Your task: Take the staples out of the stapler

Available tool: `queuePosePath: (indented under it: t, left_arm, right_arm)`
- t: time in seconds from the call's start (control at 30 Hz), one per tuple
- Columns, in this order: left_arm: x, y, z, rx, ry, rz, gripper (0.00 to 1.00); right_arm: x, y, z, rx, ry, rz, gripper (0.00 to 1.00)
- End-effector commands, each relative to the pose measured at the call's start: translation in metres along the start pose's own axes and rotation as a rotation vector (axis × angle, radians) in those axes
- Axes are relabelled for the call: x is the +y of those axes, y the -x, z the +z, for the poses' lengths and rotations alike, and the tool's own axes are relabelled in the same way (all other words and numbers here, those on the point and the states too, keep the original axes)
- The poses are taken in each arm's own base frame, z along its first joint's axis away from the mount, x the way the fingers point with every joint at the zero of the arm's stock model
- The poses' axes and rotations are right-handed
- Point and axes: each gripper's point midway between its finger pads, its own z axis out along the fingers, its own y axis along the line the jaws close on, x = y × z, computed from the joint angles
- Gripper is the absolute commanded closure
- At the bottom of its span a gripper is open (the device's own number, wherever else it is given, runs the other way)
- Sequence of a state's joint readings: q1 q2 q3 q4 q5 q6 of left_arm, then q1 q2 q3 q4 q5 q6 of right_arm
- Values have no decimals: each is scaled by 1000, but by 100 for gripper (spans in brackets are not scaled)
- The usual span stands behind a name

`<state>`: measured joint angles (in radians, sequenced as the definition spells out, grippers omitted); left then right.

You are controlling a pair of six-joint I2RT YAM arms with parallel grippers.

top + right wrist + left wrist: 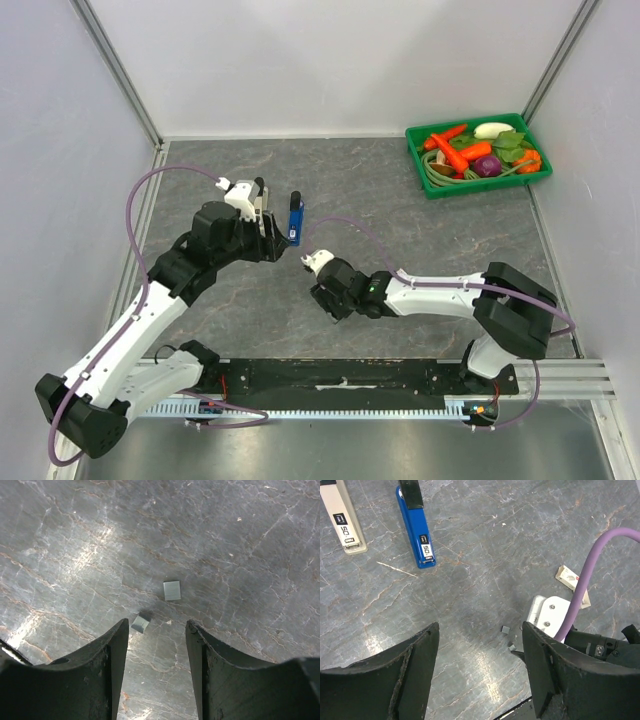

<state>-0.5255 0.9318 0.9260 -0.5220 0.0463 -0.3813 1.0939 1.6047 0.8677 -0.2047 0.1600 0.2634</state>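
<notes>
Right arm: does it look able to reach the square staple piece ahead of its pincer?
Likely yes: the right pincer is open, the square staple piece lies ahead on the table, nothing between.

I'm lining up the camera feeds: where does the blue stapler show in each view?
Top external: blue stapler stands left of centre.
Left wrist: upper left, beside a beige stapler.
Right wrist: not in it.
Shared landmark: the square staple block, seen in both wrist views.

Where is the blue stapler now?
The blue stapler lies on the table left of centre in the top view, just right of the left gripper; a beige stapler lies beside it.
</notes>
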Motion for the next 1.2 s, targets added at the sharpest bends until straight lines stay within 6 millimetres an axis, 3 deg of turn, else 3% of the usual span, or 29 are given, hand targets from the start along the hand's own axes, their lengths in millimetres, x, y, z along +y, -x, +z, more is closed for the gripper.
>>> queuePosePath:
  t: [0.0, 0.33, 0.73, 0.93, 1.17]
  left_arm:
    - [-3, -6, -7, 9, -28, 16, 27]
    - [-3, -11, -6, 16, -38, 25, 27]
    - [-7, -15, -4, 36, -63, 21, 27]
    - [-6, -17, -4, 36, -62, 23, 27]
    - [-6, -17, -5, 35, -61, 23, 27]
  right_arm:
    - [12, 16, -8, -33, 15, -35, 43]
    - [26, 6, 4, 0, 33, -32, 44]
    - [30, 10, -12, 9, 94, -207, 40]
    - [38, 1, -5, 38, 153, -255, 41]
    - [34, -2, 1, 37, 134, -268, 43]
